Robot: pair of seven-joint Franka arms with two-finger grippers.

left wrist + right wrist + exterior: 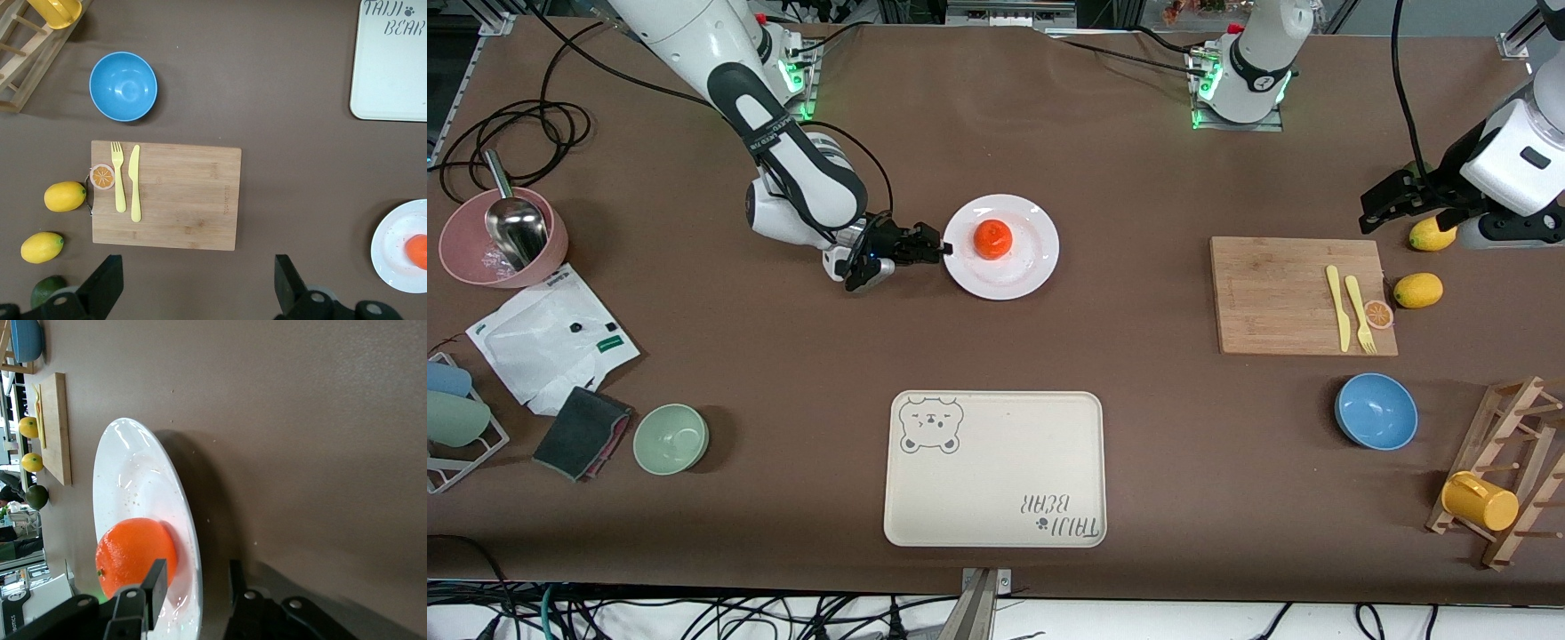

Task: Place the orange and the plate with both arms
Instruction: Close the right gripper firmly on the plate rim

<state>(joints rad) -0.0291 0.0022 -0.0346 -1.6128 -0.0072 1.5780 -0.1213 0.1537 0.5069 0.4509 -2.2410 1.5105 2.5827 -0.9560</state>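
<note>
One orange (992,238) sits on one plate (1024,267), well apart from the tray (996,524) | right gripper (941,251) straddles the plate's rim, jaws not yet clamped, likely to lift | left gripper (197,283) waits wide open, empty, over the cutting board (180,200) | two lemons.

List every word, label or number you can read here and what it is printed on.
"TAIJI BEAR": on the beige tray, beside a small paw mark, upside down in the front view; a bear drawing fills another corner.
Print on the right arm's link: too small to read.
Mark on the cutting board: too faint to read.
Green labels on the white bag: unreadable.
</note>
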